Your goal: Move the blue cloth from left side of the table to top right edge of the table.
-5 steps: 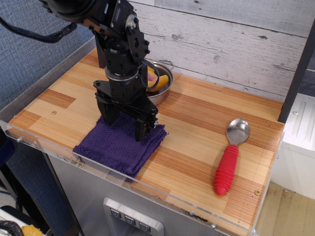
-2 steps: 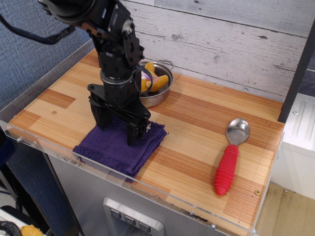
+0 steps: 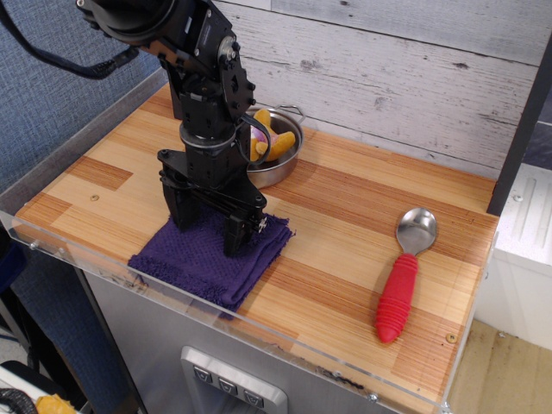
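The blue cloth [image 3: 203,263], a dark indigo-purple terry square, lies flat on the front left of the wooden table [image 3: 345,224], one corner near the acrylic front rim. My black gripper [image 3: 207,235] stands upright over the cloth's back half. Its jaws are spread wide, one finger [image 3: 179,210] at the cloth's back left edge, the other [image 3: 235,237] on the cloth near its middle. Nothing is held between them.
A small steel pan [image 3: 278,147] holding yellow-orange food pieces sits just behind the gripper. A spoon with a red ribbed handle [image 3: 399,293] lies at the right. A clear acrylic rim [image 3: 285,349] runs along the front edge; a plank wall stands behind.
The gripper has shifted left and slightly down over the cloth, exposing more of the pan. Between the last two frames it barely moved. The cloth stays in place.
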### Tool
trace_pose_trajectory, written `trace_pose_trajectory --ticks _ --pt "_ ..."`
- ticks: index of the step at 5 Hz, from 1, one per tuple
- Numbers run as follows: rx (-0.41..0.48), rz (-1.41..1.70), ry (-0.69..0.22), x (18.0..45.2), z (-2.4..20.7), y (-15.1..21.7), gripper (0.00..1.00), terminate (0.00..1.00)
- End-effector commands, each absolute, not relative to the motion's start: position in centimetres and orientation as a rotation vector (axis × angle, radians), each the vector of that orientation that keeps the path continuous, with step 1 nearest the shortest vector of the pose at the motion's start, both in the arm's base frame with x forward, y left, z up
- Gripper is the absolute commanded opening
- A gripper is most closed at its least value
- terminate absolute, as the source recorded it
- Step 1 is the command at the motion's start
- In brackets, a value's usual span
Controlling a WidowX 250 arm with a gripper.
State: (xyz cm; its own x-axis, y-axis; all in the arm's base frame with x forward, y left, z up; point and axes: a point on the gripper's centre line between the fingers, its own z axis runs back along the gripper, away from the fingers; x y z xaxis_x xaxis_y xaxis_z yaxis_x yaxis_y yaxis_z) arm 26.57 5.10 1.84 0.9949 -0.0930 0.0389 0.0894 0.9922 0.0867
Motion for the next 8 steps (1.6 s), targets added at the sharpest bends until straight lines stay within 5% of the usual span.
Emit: trace_pose_trajectory --ticks 1,8 --pt "0.084 -0.115 -0.059 27.2 2.4 4.8 1.00 0.00" --pt "-0.016 -0.179 -0.067 31.2 0.9 -3.3 1.00 0.00"
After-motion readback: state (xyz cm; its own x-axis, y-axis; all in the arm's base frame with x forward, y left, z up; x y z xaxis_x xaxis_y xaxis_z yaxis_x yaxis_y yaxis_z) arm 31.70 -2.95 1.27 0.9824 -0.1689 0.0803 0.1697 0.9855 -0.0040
